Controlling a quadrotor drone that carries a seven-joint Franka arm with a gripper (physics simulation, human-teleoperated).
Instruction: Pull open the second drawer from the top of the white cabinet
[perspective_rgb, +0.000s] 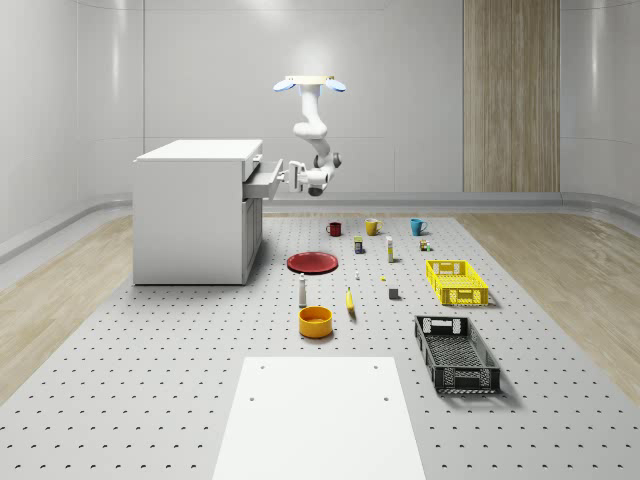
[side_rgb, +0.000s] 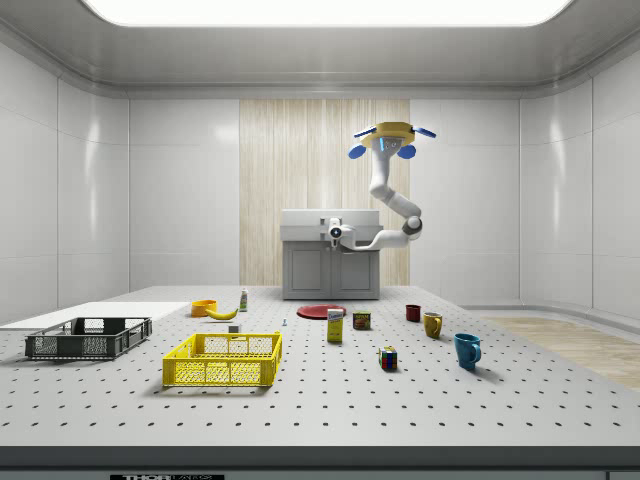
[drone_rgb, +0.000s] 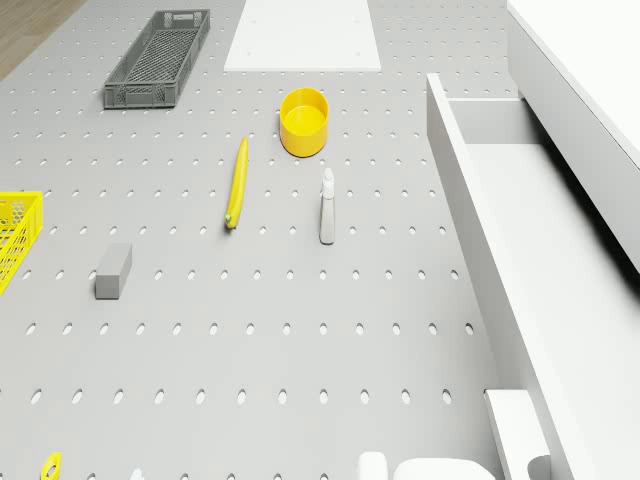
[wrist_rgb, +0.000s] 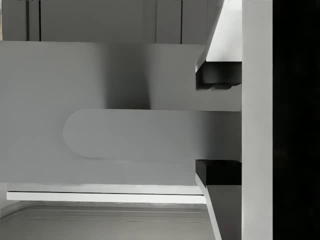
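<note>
The white cabinet (perspective_rgb: 195, 210) stands at the back of the whole-scene view's left. Its drawer (perspective_rgb: 262, 180) just under the top one is pulled partway out, and the drone view looks down into this drawer (drone_rgb: 520, 230). The drone (perspective_rgb: 311, 84) hovers in the air to the right of the cabinet, above the table. Its arm bends down to the drawer front, where the gripper (perspective_rgb: 292, 177) is open around the drawer handle. In the wrist view the rounded handle (wrist_rgb: 130, 134) lies between two dark pads (wrist_rgb: 218, 80) of the gripper (wrist_rgb: 218, 125).
On the perforated table lie a red plate (perspective_rgb: 312, 262), an orange bowl (perspective_rgb: 315, 320), a banana (perspective_rgb: 350, 300), a small bottle (perspective_rgb: 302, 290), several mugs (perspective_rgb: 372, 227), a yellow crate (perspective_rgb: 457, 281) and a black crate (perspective_rgb: 456, 352). A white board (perspective_rgb: 320, 415) lies at the front.
</note>
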